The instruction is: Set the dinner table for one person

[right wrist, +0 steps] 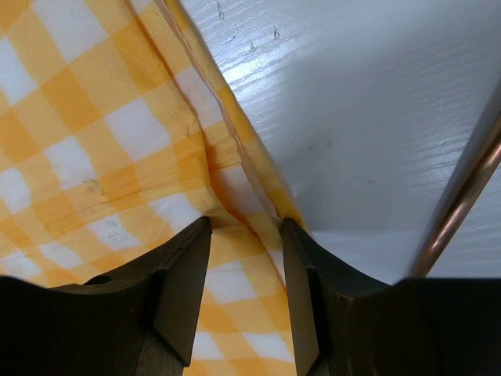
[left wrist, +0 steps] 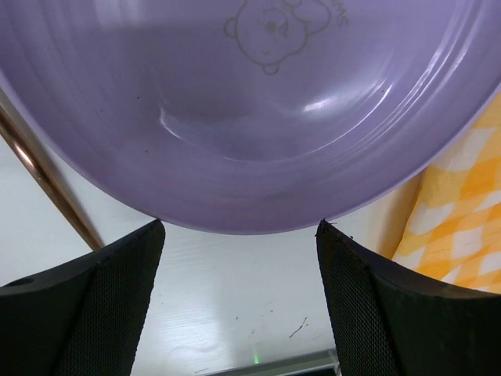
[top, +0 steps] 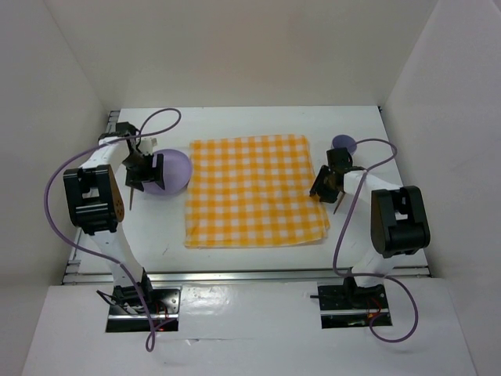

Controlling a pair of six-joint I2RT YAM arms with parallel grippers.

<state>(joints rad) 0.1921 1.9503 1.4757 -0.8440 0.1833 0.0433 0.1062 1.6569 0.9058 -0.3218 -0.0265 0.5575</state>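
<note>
From my top view, plain white walls close in the scene: a back wall (top: 250, 47) at 12 o'clock, a left wall (top: 39, 141) at 9 and a right wall (top: 458, 141) at 3. The white dinner table (top: 250, 117) spans the space between them, with a metal rail (top: 258, 274) along its 6 o'clock edge and a white ledge (top: 250, 329) just nearer to me. The light is soft and even.
</note>
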